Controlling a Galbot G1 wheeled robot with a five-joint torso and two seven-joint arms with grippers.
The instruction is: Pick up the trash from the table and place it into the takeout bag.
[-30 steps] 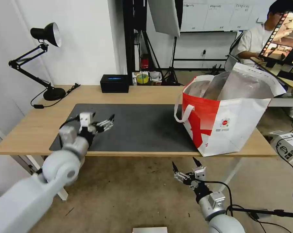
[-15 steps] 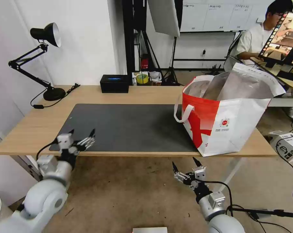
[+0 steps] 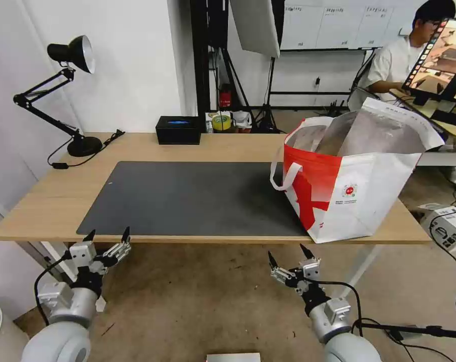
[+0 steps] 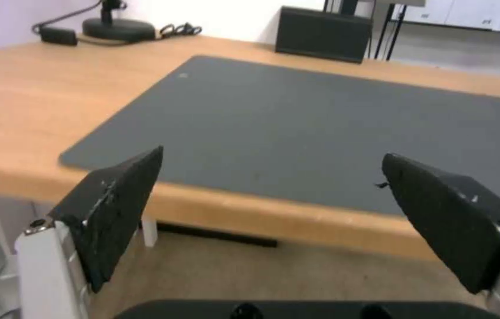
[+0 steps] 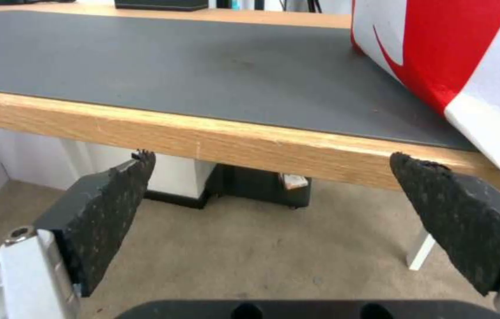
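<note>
Takeout bag (image 3: 356, 188) stands at right on the table (image 3: 47, 201); we note left gripper (image 3: 107, 235) and right gripper (image 3: 287, 255) below its edge, jaws spread, empty.

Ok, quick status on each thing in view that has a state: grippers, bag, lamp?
left gripper: open, empty, below the table's front edge.
right gripper: open, empty, below the front edge.
takeout bag: upright on the table, mouth open.
desk lamp: upright, far left corner.
grey mat: flat.
</note>
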